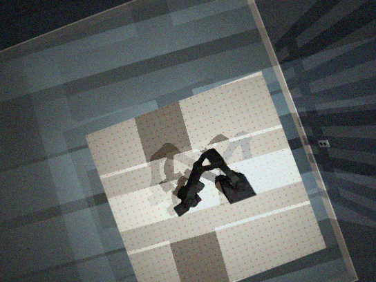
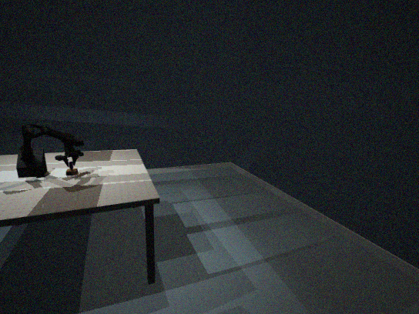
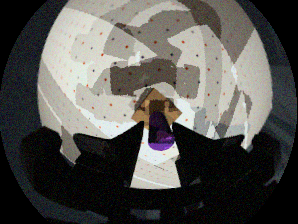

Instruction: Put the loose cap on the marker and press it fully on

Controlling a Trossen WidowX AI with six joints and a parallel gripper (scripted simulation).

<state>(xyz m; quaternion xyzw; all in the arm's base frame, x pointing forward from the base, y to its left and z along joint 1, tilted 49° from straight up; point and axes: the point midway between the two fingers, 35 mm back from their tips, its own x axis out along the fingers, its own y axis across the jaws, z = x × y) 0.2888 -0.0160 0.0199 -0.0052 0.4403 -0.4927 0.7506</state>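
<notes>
The holder block [image 2: 72,172] [image 3: 175,113], orange-brown, sits on the table under the gripper. A purple cap [image 3: 161,140] stands upright over the block, in line with its hole. The marker body is not distinguishable beneath it, so how far the cap is seated cannot be told. My gripper [image 3: 158,124] [image 2: 71,166] points down around the cap. Its fingers stand partly open, with a narrow gap on each side of the cap. In the top view the arm hides block and cap.
The black arm [image 1: 211,157] arches from its base [image 1: 243,190] [image 2: 31,163] to the block. The table [image 1: 269,228] [image 2: 127,192] is speckled, with strong patches of light and arm shadows. Its near right corner and a leg show in the exterior view.
</notes>
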